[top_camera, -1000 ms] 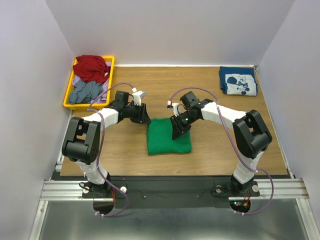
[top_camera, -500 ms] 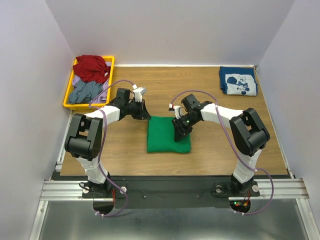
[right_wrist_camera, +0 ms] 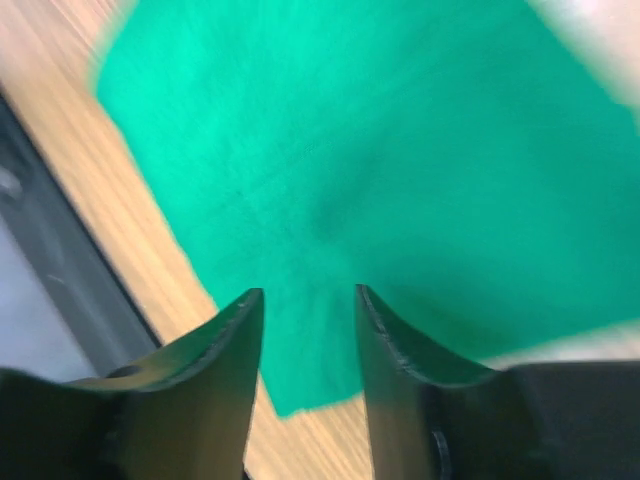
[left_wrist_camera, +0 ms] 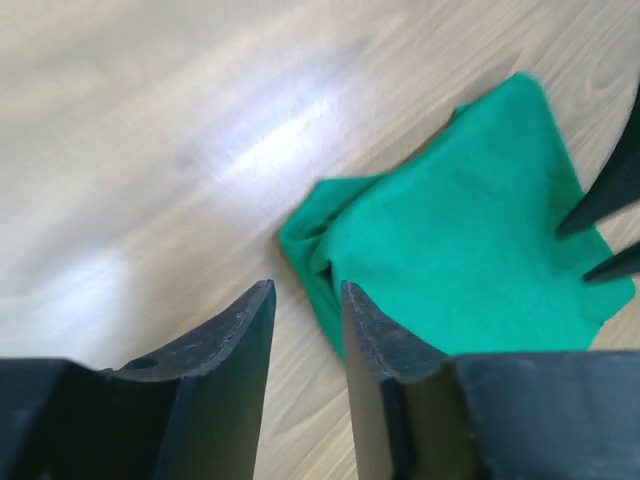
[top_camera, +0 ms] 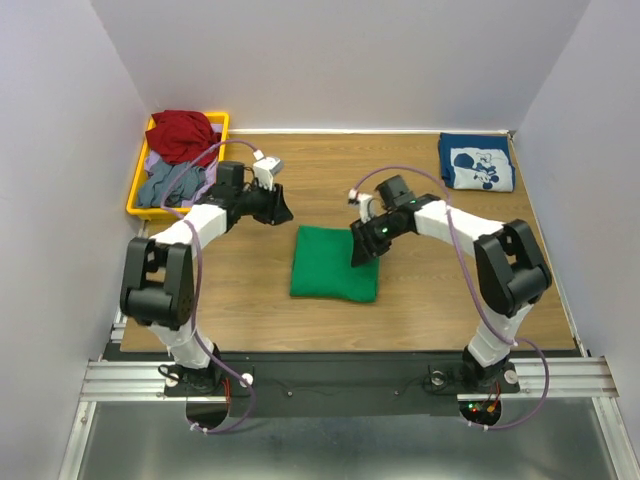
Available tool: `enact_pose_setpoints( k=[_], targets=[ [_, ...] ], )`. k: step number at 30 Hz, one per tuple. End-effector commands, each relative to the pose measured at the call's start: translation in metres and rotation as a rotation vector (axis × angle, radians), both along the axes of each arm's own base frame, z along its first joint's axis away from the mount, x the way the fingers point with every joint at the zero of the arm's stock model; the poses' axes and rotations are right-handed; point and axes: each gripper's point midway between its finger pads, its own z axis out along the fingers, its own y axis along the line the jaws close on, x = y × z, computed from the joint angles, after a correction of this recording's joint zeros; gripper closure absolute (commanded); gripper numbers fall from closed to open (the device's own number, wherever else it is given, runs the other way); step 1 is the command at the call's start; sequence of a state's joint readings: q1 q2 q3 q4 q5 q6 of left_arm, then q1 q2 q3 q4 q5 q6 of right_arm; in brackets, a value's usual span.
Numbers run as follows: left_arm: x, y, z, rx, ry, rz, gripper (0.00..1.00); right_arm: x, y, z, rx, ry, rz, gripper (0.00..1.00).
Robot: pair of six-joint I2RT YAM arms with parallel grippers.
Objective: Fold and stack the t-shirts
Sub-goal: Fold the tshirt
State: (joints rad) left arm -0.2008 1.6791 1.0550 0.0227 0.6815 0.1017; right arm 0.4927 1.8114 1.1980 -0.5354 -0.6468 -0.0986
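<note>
Mid-table, a little near of centre: the green t-shirt (top_camera: pixel 330 272), folded flat into a near-square. A touch longer left to right than near to far, edges roughly in line with those of the table (top_camera: pixel 430 305), left edge leaning slightly. One corner bunched and wrinkled in the left wrist view, pointing toward the left gripper (top_camera: pixel 282 211). Neck end impossible to tell from the folded shape.

Left gripper off the cloth, just beyond its far-left corner, over bare wood; jaws spread, nothing between them. Right gripper (top_camera: pixel 362 256) low over the right part of the green cloth; jaws likewise apart, green fabric behind the gap, nothing visibly pinched, though blurred in the wrist view.

Far right corner: the navy t-shirt (top_camera: pixel 477 162), folded, white cartoon print up, long side left to right, well apart from the green one. Far left: a yellow bin (top_camera: pixel 133 197) holding a red cloth (top_camera: pixel 182 135) heaped beside grey-blue cloth (top_camera: pixel 168 183). Across the line between the two shirts: the right arm (top_camera: pixel 442 219).
</note>
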Motion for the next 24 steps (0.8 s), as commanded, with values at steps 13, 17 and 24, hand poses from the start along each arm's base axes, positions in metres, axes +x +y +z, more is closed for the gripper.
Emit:
enact_pose_setpoints(
  k=[13, 17, 24],
  targets=[
    [-0.06, -0.089, 0.038, -0.495, 0.189, -0.246, 0.41, 0.041, 0.014, 0.036, 0.487, 0.215, -0.236, 0.5],
    [-0.036, -0.086, 0.001, -0.488, 0.252, -0.175, 0.37, 0.06, -0.005, -0.007, 0.459, 0.29, -0.33, 0.45],
    [-0.007, -0.067, -0.06, -0.476, 0.386, -0.005, 0.29, 0.108, -0.033, -0.043, 0.437, 0.315, -0.455, 0.37]
  ],
)
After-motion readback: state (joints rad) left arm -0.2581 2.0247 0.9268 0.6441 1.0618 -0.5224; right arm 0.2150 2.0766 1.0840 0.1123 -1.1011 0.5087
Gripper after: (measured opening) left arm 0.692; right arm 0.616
